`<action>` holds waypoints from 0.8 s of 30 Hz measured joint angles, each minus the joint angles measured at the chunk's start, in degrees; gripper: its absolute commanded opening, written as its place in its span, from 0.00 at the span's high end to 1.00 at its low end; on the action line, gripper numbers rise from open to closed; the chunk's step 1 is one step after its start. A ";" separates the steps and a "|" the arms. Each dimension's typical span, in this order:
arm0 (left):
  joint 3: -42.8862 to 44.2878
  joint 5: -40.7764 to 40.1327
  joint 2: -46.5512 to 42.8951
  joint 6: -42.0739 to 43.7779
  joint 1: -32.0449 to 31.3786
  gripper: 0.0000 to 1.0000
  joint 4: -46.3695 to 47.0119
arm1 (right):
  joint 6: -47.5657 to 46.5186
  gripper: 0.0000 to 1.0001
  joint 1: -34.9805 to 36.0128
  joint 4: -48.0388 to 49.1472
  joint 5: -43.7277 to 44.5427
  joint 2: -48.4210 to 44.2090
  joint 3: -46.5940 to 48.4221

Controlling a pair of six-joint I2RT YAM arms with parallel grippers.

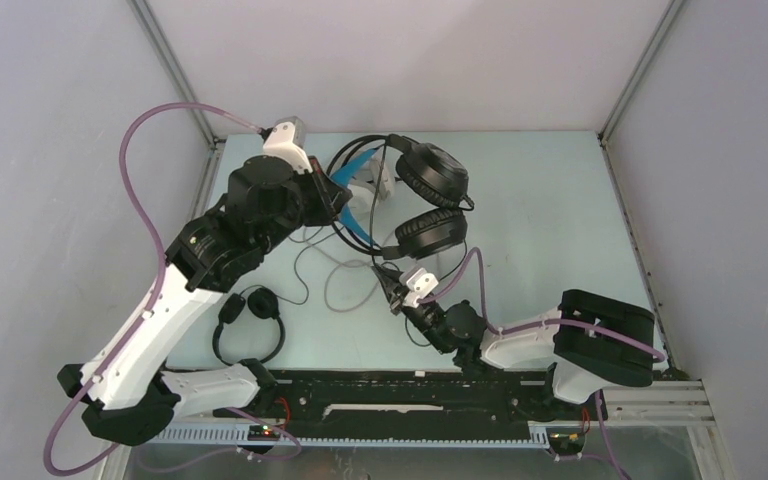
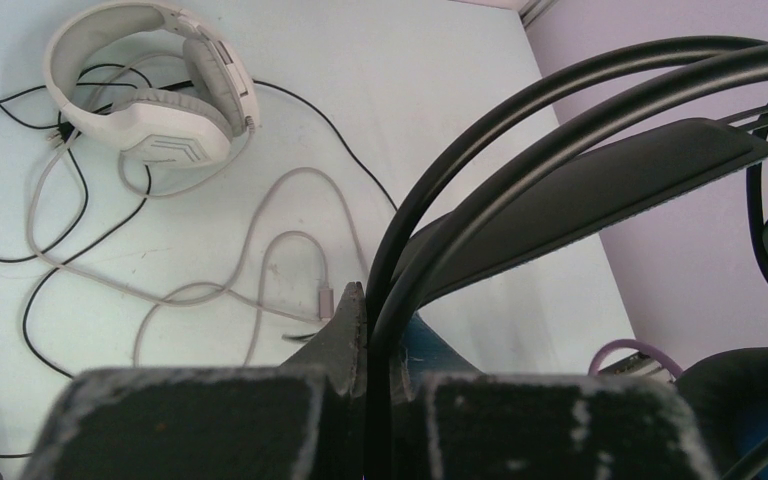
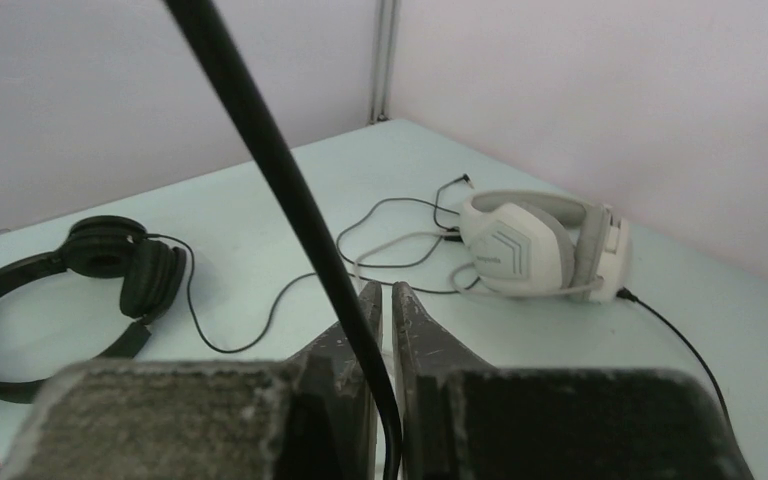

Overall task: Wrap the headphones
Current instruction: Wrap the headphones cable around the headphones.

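The bulky black headphones [image 1: 430, 200] with blue accents hang above the back of the table. My left gripper [image 1: 343, 200] is shut on their thin headband wires [image 2: 520, 120], with the padded band [image 2: 600, 170] just beyond. A thick black cable [image 3: 280, 170] runs down from them into my right gripper [image 3: 384, 292], which is shut on it just in front of the cups [image 1: 387, 282]. The white-grey headphones [image 2: 150, 90] lie on the table with their grey cable [image 2: 260, 260] loose in loops; the black pair mostly hides them from above. The small slim black headphones [image 1: 250, 320] lie near the left arm.
Thin black cable [image 2: 50, 230] and grey cable cross loosely over the pale table [image 1: 550, 220] between the pairs. Purple walls and a metal frame post [image 1: 175, 70] close in the back and sides. A black rail [image 1: 400, 390] runs along the near edge.
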 measured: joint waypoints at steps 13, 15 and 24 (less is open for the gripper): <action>3.48 1.57 -0.17 0.20 3.96 1.00 -1.70 | 3.98 0.94 -1.07 1.81 4.46 -1.70 -7.15; 3.48 2.19 -0.17 0.22 4.24 1.00 -2.19 | 4.28 0.94 -1.33 2.51 5.27 -1.88 -7.91; 3.80 3.26 -0.17 1.03 4.79 1.00 -3.80 | 5.70 0.94 -3.10 3.43 10.05 -3.56 -10.54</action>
